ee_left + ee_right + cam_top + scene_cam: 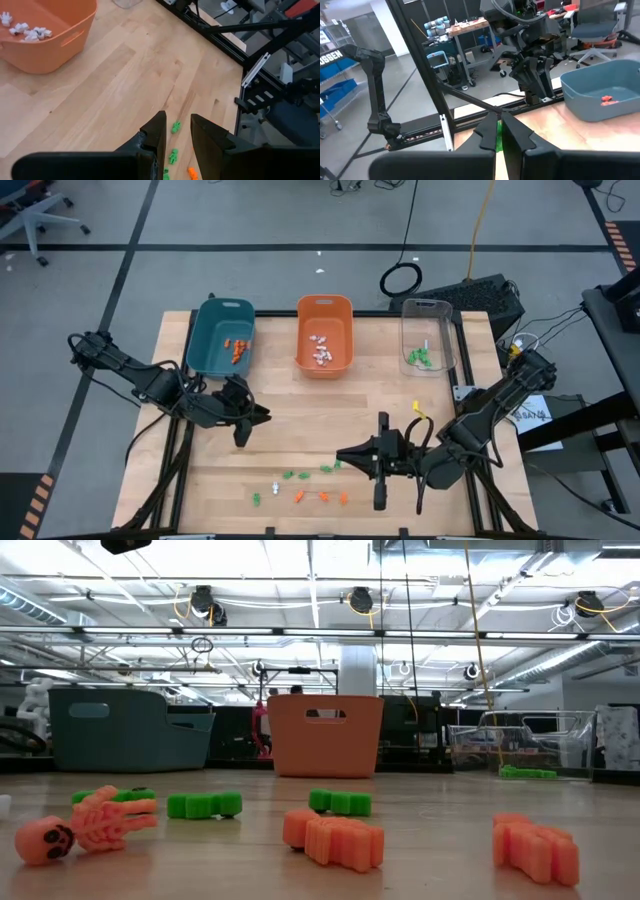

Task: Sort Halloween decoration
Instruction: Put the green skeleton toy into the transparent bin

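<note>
high: teal bin (205, 345), orange bin (325, 330), clear bin (437, 320) partly filled, leftover trinkets (300, 485) at front edge | low: orange skeleton (85, 825) unsorted | left wrist: left gripper (177, 131) slightly spread, empty | right wrist: right gripper (498, 131) pinching green piece (498, 135)

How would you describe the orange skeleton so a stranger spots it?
On the wooden table, find the loose trinkets near its front edge. In the low view the orange skeleton lies far left. It alone shows a skull with dark eye sockets.
</note>
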### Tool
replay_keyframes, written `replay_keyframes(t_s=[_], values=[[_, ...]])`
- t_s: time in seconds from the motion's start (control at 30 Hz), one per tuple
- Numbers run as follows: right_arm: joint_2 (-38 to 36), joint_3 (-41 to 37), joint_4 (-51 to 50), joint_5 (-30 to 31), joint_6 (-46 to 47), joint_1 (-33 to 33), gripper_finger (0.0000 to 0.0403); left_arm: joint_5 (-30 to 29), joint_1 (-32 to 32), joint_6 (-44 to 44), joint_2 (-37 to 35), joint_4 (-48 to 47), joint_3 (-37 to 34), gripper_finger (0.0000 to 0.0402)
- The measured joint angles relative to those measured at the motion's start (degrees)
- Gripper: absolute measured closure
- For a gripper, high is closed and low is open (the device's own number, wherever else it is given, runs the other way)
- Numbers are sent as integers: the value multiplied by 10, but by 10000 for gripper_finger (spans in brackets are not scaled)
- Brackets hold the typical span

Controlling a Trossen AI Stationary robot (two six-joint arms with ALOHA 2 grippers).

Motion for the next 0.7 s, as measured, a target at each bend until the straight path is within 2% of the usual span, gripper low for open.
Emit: replay_keyframes(t_s=[0.23, 0.4, 0.7], values=[[-32, 0, -35, 2, -51, -13, 403, 1, 0, 15, 0, -1, 0, 314], [-63, 0, -119, 2, -110, -25, 403, 1, 0, 43, 0, 0, 0, 314], [-139, 0, -245, 2, -63, -66, 403, 29, 0, 54, 0, 1, 0, 314]])
